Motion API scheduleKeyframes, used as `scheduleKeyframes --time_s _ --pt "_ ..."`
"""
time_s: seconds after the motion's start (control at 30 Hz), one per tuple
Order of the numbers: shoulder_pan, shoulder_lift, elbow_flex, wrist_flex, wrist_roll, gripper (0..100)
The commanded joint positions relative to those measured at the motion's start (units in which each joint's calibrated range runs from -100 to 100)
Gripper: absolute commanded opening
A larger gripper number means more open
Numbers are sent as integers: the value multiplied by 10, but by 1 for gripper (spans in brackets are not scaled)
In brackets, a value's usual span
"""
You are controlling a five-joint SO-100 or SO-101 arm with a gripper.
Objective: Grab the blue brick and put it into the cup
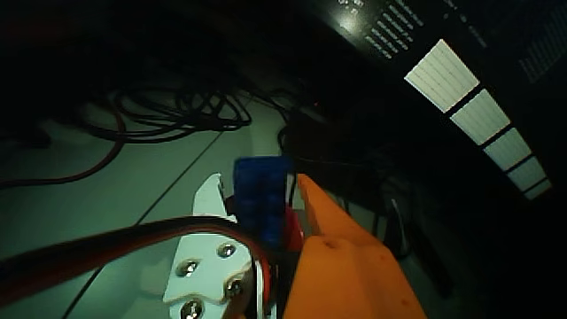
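In the wrist view the blue brick stands between my gripper's two fingers, the white finger on its left and the orange finger on its right. The gripper is shut on the brick and holds it above the pale table. The studs of the brick face the camera. The cup is out of view.
Black cables lie in loops on the pale table behind the gripper. A dark device with white label blocks fills the upper right. The picture is dim and the far background is black.
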Motion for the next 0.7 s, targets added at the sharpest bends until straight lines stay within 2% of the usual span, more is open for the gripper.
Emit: scheduleKeyframes --time_s 0.0,0.13,0.27,0.57,0.67 --pt "-5 -22 -1 -7 1 32" --pt "-11 -28 -1 -17 -9 32" --pt "-24 -59 -3 29 -45 32" --pt "-89 -283 -7 355 -255 31" --pt "-117 -357 -3 425 -318 30"
